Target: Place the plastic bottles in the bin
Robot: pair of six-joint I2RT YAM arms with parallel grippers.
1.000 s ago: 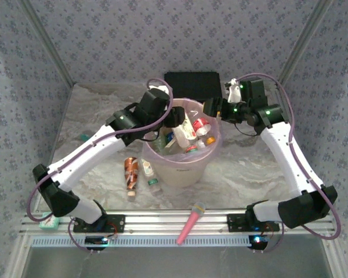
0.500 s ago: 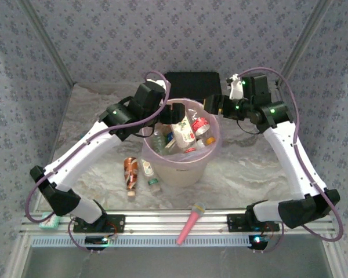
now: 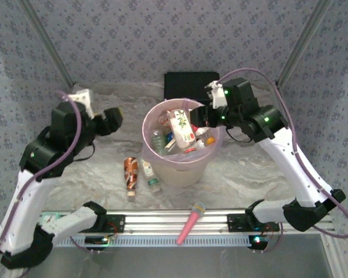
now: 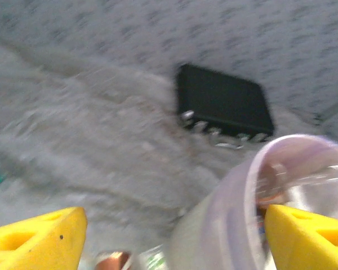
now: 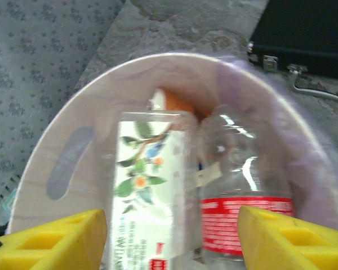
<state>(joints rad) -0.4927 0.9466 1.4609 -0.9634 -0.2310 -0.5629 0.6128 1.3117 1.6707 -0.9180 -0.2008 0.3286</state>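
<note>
Two arms, left gripper point(image 3: 115, 116) spread wide, hovering left of the bin point(image 3: 180, 172), right gripper point(image 3: 198, 119) spread, angled over plastic bottles point(image 3: 182, 128) inside it

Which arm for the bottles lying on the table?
Left. The left pincer is open on the bin's left side, where the brown bottle lies; the right pincer hangs over the bin.
</note>
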